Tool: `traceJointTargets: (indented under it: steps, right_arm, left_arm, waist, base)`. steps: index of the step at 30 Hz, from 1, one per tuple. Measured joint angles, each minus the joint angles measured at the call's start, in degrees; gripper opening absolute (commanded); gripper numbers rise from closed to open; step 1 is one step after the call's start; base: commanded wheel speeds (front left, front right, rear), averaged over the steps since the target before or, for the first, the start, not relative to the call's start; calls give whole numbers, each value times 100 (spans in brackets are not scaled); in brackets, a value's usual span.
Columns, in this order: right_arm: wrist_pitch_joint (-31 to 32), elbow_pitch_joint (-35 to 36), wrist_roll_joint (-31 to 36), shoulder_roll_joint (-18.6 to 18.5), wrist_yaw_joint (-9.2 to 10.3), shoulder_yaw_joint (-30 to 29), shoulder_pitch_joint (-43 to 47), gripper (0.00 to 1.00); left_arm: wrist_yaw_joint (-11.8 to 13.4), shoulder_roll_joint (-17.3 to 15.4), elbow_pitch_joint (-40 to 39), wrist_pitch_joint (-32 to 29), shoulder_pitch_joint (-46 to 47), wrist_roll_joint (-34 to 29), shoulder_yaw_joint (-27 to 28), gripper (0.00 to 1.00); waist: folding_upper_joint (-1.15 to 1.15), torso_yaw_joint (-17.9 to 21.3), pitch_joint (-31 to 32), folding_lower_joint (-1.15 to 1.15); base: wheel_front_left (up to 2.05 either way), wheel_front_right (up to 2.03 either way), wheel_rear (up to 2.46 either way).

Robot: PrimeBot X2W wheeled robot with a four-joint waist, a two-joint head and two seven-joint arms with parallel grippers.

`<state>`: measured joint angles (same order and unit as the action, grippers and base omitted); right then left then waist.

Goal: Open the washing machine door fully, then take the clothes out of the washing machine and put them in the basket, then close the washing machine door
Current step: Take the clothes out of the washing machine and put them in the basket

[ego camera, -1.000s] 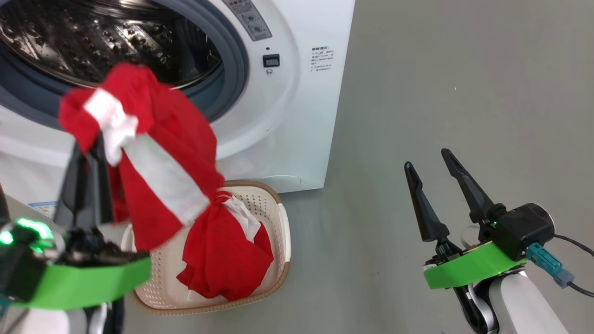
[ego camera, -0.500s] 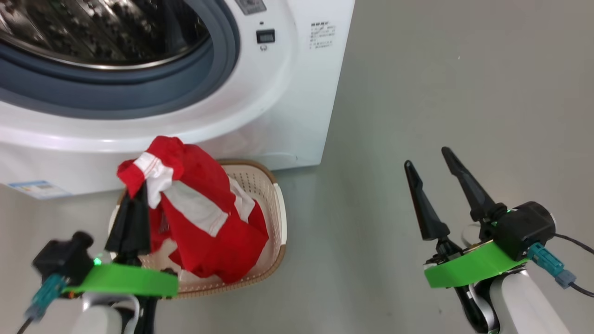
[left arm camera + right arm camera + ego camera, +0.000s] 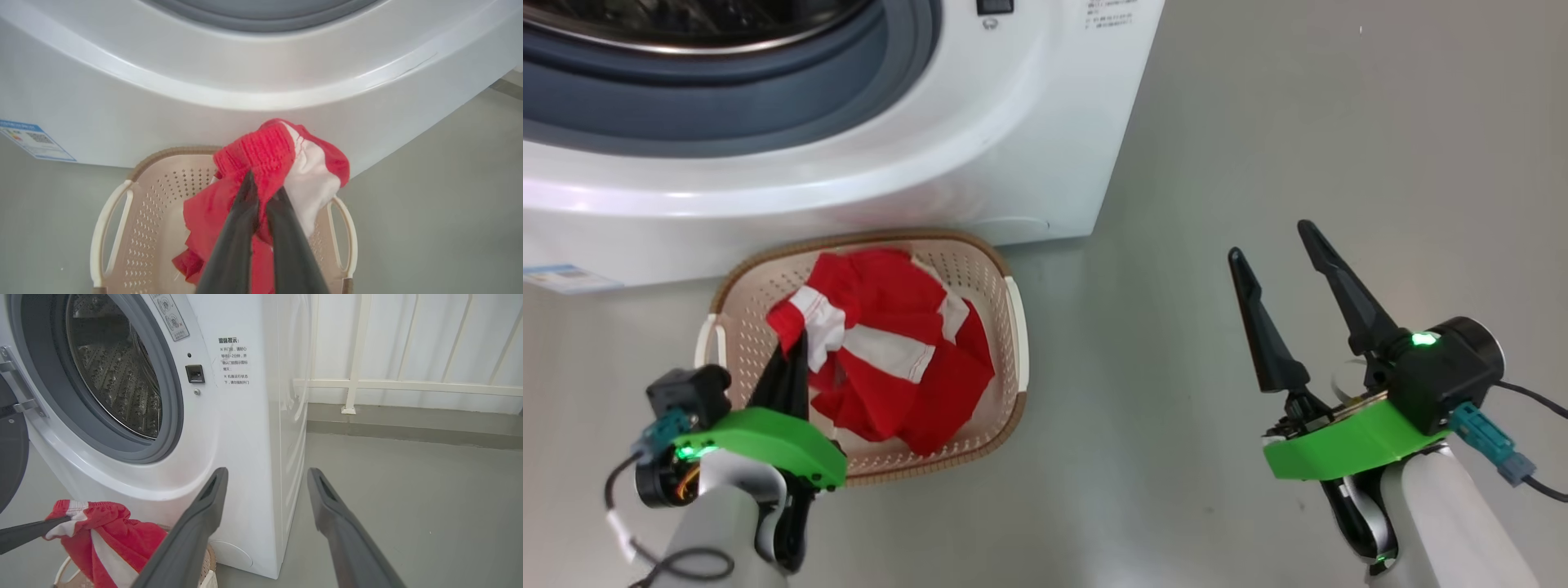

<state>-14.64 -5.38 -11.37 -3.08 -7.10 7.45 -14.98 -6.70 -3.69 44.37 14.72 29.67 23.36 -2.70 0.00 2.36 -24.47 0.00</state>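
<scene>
left gripper [image 3: 797, 341] pinches the clothes [image 3: 894, 367] by their bunched top end; they hang lengthwise down into the basket [image 3: 970, 268].

head looks steeply down, wrists low, all share basket [image 3: 976, 273]

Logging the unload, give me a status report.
Left claw shut on the clothes, mostly in the basket. Right claw open, empty. Washing machine door open. Nothing in the way.
</scene>
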Motion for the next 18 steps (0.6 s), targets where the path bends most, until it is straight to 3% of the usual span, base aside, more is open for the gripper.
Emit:
traceJointTargets:
  steps: [8, 18]
  right_arm:
    - [0, 31, 38, 0, 0, 52, -85, 100]
    - [0, 116, 41, 0, 0, 34, -313, 100]
  left_arm:
    - [-41, -7, 1779, -109, 898, 129, -416, 0]
    - [-46, -59, 2491, -185, 1421, 416, -978, 0]
  waist:
    - [0, 88, -353, 0]
    - [0, 259, -721, 0]
  base:
    - [0, 0, 0]
    - [0, 0, 0]
